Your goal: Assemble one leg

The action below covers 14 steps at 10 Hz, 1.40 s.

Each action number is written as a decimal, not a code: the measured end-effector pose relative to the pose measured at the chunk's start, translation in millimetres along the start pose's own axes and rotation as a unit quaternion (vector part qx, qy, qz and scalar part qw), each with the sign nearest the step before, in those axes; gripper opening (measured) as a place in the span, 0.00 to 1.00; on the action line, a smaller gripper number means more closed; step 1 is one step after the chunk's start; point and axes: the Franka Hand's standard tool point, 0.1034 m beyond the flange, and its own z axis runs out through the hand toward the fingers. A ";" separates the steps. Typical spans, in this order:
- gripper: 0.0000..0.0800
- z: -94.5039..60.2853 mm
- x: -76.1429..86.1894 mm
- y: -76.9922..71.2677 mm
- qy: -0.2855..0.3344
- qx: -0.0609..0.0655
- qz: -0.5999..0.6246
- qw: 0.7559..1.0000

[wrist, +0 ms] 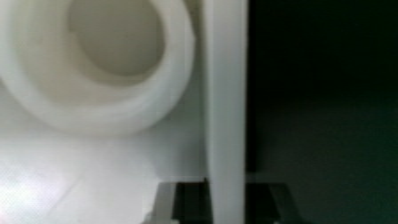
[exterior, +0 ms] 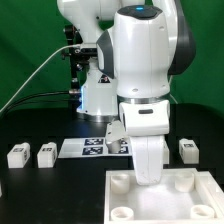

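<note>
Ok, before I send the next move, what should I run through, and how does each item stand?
1. The gripper is low over the panel: ok.
2. Something is held in the gripper: ok.
3. It is lined up with the socket: no, because the wrist view shows the socket off to one side.
4. The spare legs stand apart from the gripper: ok.
5. The marker board is apart from the gripper: ok.

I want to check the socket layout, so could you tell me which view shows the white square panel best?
The exterior view: the white square panel lies at the bottom, corner sockets visible, the arm covering part. The wrist view shows only one round socket, close up and blurred.
</note>
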 end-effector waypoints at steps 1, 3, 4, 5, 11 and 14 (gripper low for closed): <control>0.08 0.0 0.0 0.0 0.000 0.000 0.000 1.000; 0.30 0.5 -0.6 -0.3 0.000 0.001 0.001 1.000; 0.30 0.5 -0.9 -0.3 0.000 0.001 0.001 1.000; 0.52 0.6 -1.1 -0.3 0.000 0.001 0.001 1.000; 0.81 0.6 -2.1 -0.1 0.000 0.001 0.002 1.000; 0.81 0.7 -2.4 -0.1 0.000 0.001 0.003 1.000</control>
